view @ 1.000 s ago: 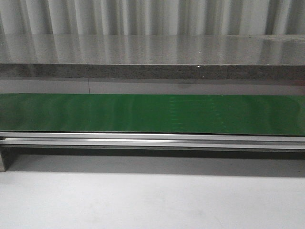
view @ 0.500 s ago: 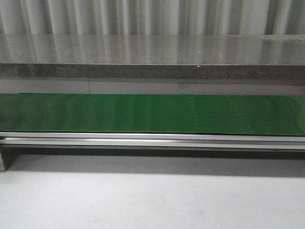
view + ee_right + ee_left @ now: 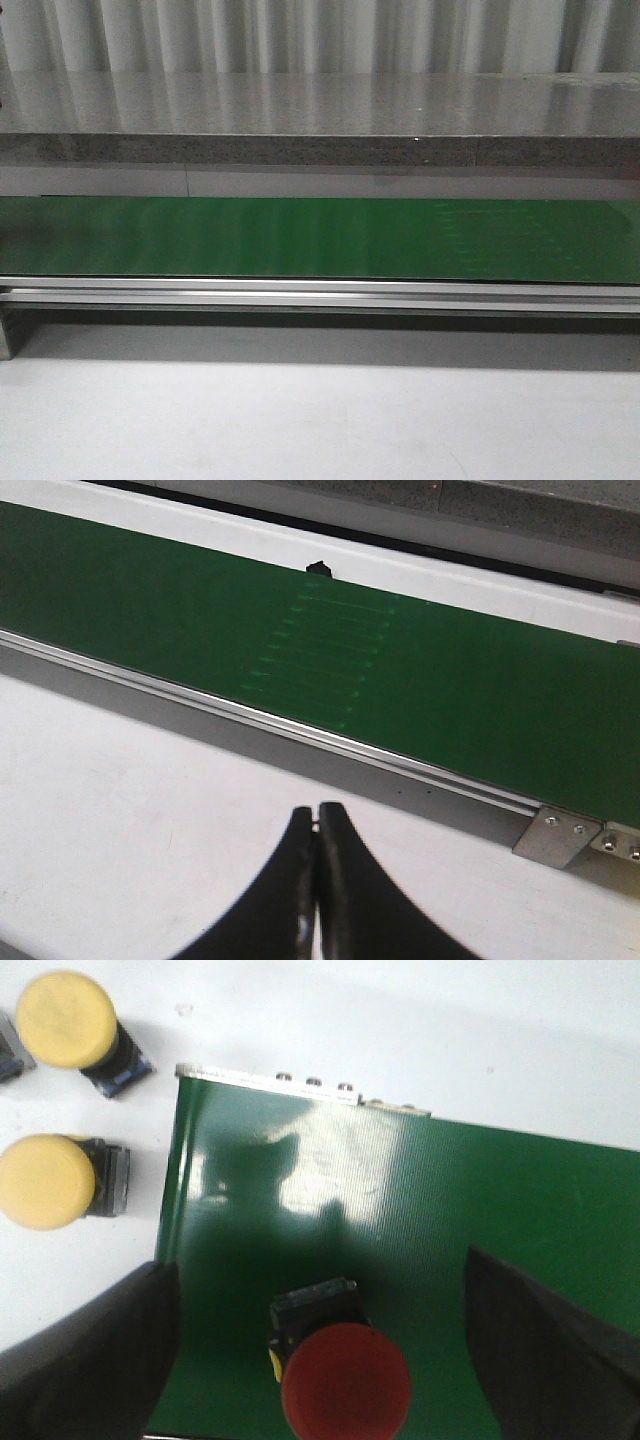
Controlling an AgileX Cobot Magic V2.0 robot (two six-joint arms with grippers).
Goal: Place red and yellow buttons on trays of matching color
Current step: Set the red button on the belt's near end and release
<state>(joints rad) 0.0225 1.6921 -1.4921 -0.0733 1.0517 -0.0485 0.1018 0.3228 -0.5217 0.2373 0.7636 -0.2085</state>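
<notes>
Left tool (image 3: 320, 1360) spread wide around red button (image 3: 340, 1370) on green belt (image 3: 520, 1210); two yellow buttons (image 3: 45, 1180) beside belt on worktop (image 3: 400, 1020). Right tool (image 3: 318, 825) pressed together, empty, above worktop.

Red button (image 3: 345, 1388): round red cap on black body, lying on the green belt (image 3: 500, 1220) near its end. Two yellow buttons (image 3: 67, 1019) (image 3: 46, 1181): yellow caps on dark bodies, on the white table just beside the belt end, apart from each other.

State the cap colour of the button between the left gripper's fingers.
Red. The button sits on the green belt, clearest in the left wrist view.
</notes>
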